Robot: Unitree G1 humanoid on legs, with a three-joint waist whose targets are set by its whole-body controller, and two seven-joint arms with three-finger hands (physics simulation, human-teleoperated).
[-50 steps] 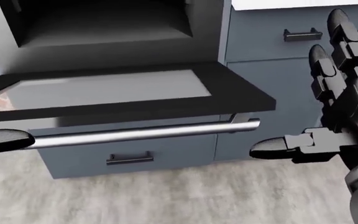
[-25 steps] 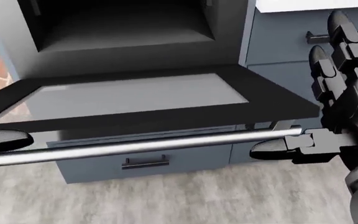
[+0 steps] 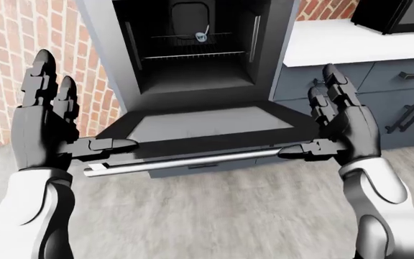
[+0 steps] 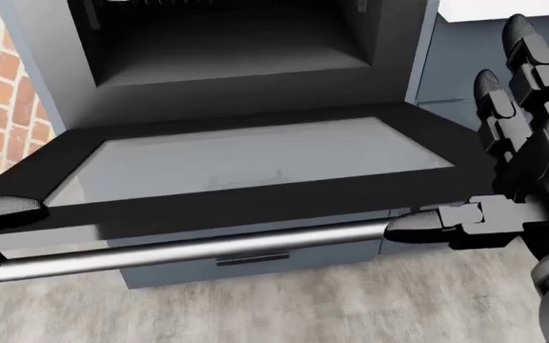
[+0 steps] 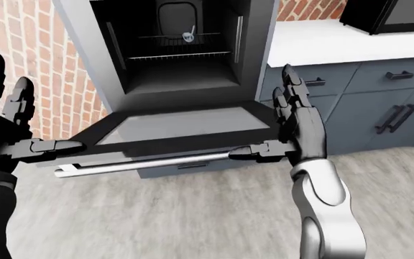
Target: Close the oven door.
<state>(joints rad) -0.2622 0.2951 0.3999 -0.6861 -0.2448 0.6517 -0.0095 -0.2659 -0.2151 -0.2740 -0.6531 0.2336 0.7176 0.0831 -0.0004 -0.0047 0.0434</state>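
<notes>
The oven stands open, its dark cavity with wire racks showing at the top of the left-eye view. Its black door with a glass pane hangs down flat, and a steel handle bar runs along its near edge. My left hand is open at the bar's left end, thumb pointing inward just above it. My right hand is open at the bar's right end, thumb tip by the bar. Neither hand closes round the bar. In the head view the door fills the middle.
A brick wall stands left of the oven. Grey-blue cabinets with dark handles and a white counter stand to its right. A drawer sits under the door. The floor is grey wood.
The whole picture has shifted: the oven and door have slid rightward and nearer in the head view as the camera moved. Both hands keep the same open pose.
</notes>
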